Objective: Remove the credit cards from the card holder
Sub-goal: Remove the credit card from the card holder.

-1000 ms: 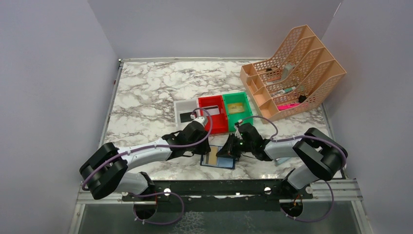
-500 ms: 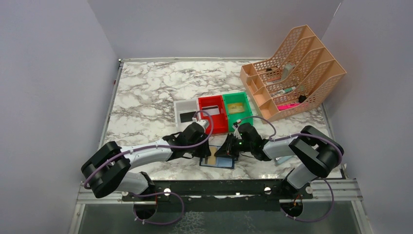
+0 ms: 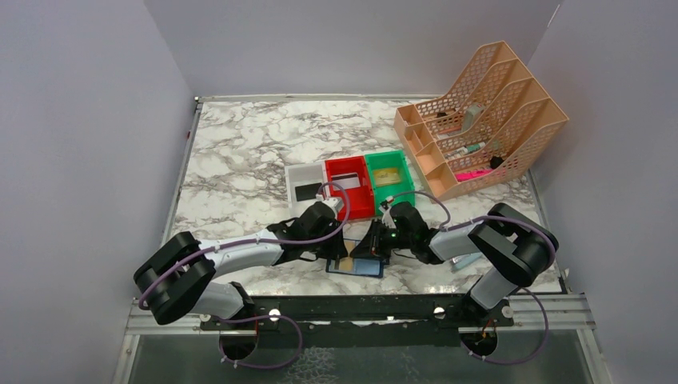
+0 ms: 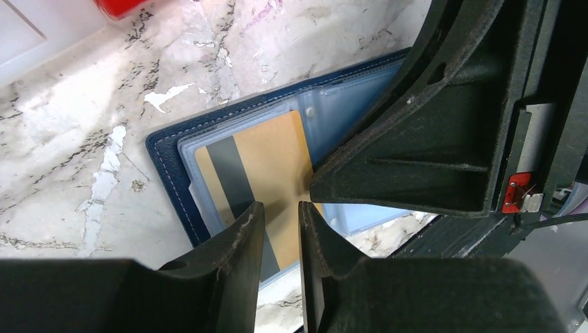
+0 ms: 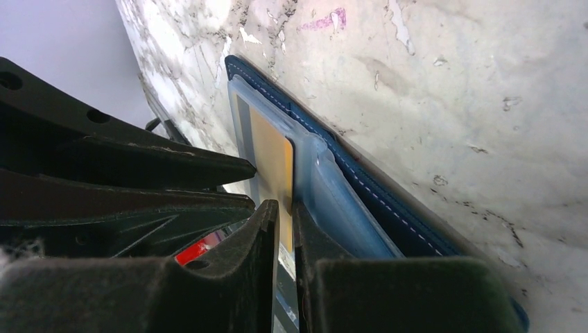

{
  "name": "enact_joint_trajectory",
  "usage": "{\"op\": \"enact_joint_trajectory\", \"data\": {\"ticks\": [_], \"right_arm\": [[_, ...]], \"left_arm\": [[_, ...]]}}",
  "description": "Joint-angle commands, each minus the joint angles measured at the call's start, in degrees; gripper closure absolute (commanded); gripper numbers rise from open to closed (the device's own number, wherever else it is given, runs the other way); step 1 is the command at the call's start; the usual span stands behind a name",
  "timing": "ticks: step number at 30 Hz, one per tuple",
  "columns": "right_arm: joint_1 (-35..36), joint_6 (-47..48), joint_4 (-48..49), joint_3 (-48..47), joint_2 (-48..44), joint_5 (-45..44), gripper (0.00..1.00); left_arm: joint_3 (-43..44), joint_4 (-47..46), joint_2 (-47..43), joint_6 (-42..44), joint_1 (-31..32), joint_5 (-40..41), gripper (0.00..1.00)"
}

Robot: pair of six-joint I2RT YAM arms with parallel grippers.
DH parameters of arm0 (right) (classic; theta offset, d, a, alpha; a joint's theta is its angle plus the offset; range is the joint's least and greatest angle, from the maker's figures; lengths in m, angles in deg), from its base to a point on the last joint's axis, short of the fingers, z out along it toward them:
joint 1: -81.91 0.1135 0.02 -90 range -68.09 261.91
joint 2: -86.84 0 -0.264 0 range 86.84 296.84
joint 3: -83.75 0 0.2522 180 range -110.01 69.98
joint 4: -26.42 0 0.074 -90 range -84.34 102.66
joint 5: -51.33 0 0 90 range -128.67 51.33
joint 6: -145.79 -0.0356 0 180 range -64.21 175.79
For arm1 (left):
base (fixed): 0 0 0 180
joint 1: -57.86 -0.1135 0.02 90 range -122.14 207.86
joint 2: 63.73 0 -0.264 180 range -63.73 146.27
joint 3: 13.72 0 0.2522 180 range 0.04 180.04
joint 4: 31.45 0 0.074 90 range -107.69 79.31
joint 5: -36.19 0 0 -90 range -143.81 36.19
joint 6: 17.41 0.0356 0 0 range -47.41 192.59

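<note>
The navy card holder [image 3: 364,270] lies open near the table's front edge, its clear sleeve facing up. One gold credit card [image 4: 274,159] with a dark stripe sits in that sleeve. My left gripper [image 4: 281,211] hovers over the card's near end, its jaws a narrow gap apart with nothing between them. My right gripper [image 5: 286,211] comes in low from the right, rolled on its side. Its jaws are nearly together with the edge of the gold card [image 5: 270,156] in the gap. In the top view both grippers, left [image 3: 339,254] and right [image 3: 366,250], meet over the holder.
Three small bins stand just behind the grippers: a white bin [image 3: 297,174] holding a black card, a red bin [image 3: 357,210] and a green bin [image 3: 404,180]. A peach mesh organiser [image 3: 480,120] fills the back right. The table's front rail [image 3: 344,308] is close in front of the holder.
Both grippers have shifted slightly over the holder, which slid a little with them. The left jaws have narrowed. The right jaws look unchanged.
</note>
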Motion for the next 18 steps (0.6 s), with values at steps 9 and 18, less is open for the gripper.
{"op": "enact_joint_trajectory", "data": {"ticks": [9,18], "right_arm": [[-0.1,-0.1,-3.7,-0.6,0.1,-2.7,0.83],[-0.1,-0.1,-3.2,-0.5,0.3,-2.3,0.83]], "left_arm": [[1.0,6.5,-2.3,0.5,0.3,5.7,0.65],[1.8,7.2,-2.2,0.6,0.3,7.2,0.61]]}}
